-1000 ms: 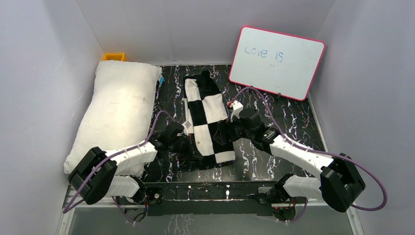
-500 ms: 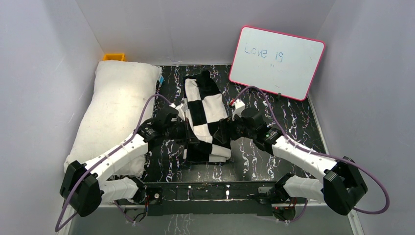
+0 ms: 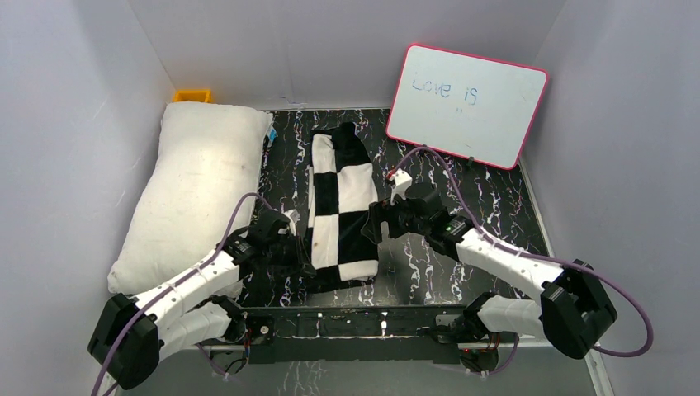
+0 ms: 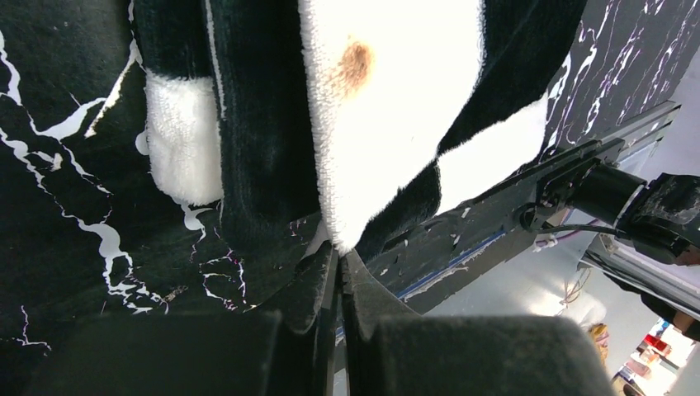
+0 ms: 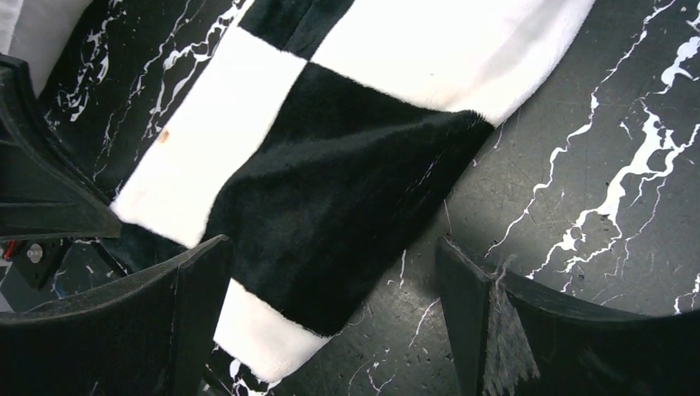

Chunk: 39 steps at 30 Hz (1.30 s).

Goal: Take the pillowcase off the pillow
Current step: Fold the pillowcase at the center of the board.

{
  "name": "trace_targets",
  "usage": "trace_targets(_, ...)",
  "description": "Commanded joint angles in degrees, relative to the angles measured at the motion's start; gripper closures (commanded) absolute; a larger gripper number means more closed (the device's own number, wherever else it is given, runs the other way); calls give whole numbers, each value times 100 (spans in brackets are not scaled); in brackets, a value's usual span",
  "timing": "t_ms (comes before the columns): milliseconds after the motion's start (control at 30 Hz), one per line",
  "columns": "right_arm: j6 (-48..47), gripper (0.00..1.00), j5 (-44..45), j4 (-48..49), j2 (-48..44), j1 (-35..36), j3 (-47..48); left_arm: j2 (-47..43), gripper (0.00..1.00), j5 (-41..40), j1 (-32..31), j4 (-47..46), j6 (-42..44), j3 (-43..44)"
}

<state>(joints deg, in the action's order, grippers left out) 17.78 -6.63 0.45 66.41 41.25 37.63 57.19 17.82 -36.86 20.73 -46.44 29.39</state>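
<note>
Black-and-white checked pillowcase (image 3: 340, 210) lying bunched lengthwise in the middle of the table (image 3: 462, 206), clear of the plain white pillow (image 3: 194, 190) resting apart along the left wall (image 3: 82, 124). Left hand (image 4: 337, 262) pinched tight, seemingly on the cover's near corner. Right hand (image 5: 330, 322) spread wide just above the cover's right edge, holding nothing. Cover judged already off. Risks from here: thin corner slipping out of so small a pinch; a hard pull dragging the floppy cloth over the table's near edge; right hand snagging a fold if closed low
</note>
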Motion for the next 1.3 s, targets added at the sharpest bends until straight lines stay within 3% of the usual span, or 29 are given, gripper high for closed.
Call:
trace_targets(0,-107,1,-53,454,258,23,347,-123,100,10,13,158,-84,85)
trace_targets(200,-209,7,378,527,1283,185,1524,178,100,-98,21,464,335,962)
trace_targets(367,-555,15,1636,-367,2659,806,3238,208,100,-178,118,789,541,1256)
trace_targets(567,-667,19,2050,-1538,4424,922,5288,-56,100,-38,433,895,536,921)
trace_targets(633,-702,25,2073,-1820,4904,949,5832,-148,100,22,496,879,514,788)
trace_targets(900,-726,32,2746,-2078,5859,990,6602,-262,100,242,583,681,469,460)
trace_targets(1133,-771,56,2831,-2110,6149,998,6833,-187,100,373,610,537,486,367)
trace_targets(1267,-776,82,2834,-2140,6150,1007,6926,-173,100,378,627,535,514,413)
